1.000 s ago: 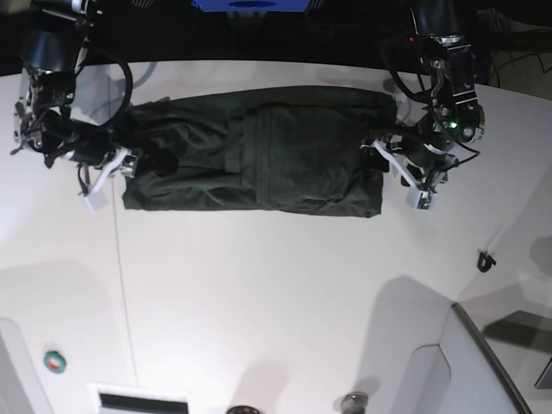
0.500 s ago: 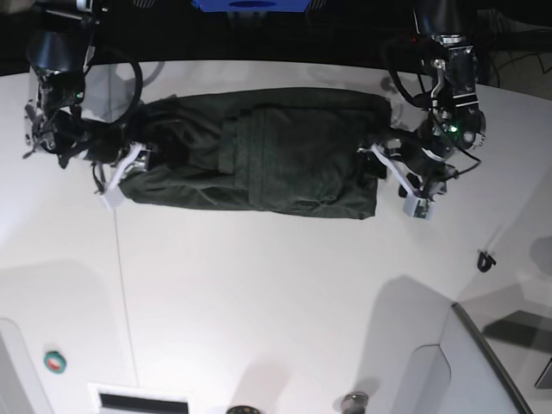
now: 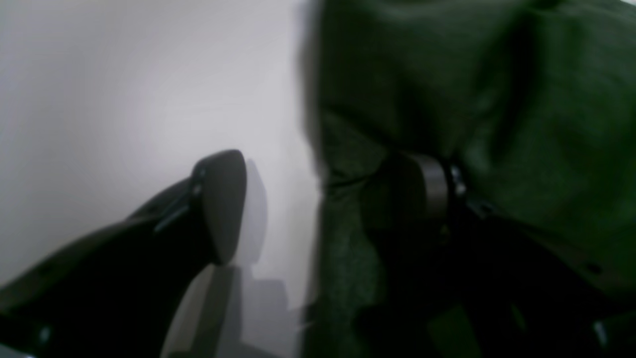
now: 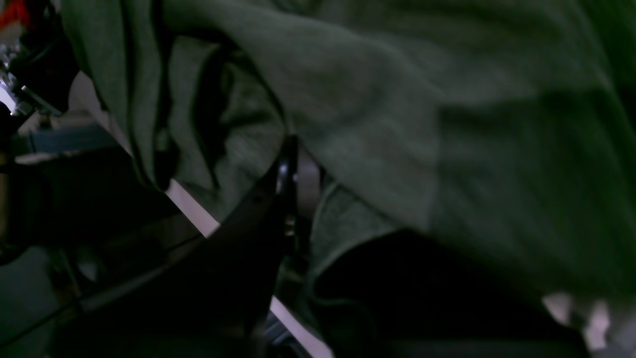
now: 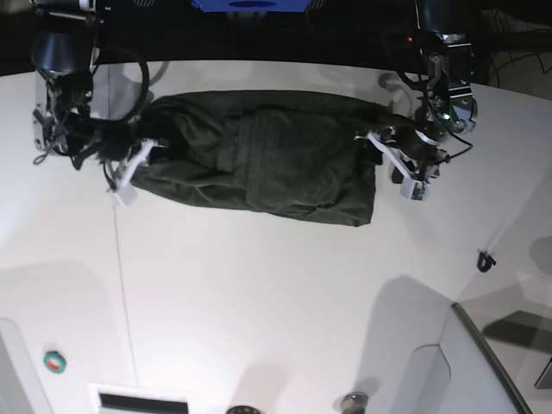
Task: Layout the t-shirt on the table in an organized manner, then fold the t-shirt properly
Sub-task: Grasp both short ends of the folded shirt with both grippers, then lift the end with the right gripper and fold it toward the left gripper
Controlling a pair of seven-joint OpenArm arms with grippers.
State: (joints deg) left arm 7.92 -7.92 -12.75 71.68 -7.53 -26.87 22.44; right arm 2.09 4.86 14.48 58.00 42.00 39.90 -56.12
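Note:
The dark green t-shirt [image 5: 267, 155] lies as a long folded band across the far half of the white table [image 5: 276, 302]. At the band's left end in the base view, my right gripper [image 5: 131, 172] is shut on a bunch of the cloth. The right wrist view shows a dark finger [image 4: 285, 169] pressed into the t-shirt [image 4: 397, 99]. My left gripper [image 5: 395, 164] sits at the band's other end, open. In the left wrist view one finger [image 3: 223, 199] rests over bare table [image 3: 124, 74] and the other finger [image 3: 427, 189] is pressed into the t-shirt [image 3: 497, 99].
A small dark object [image 5: 486, 259] lies on the table at the right. A round green and red button [image 5: 53, 362] sits at the front left, with a slot [image 5: 142, 401] beside it. A grey panel [image 5: 483, 362] fills the front right corner. A thin seam [image 5: 121, 276] runs down the tabletop.
My right gripper went from open to shut on the shirt's end and moved inward and toward the back. The left gripper drifted slightly toward the back. The band now lies tilted.

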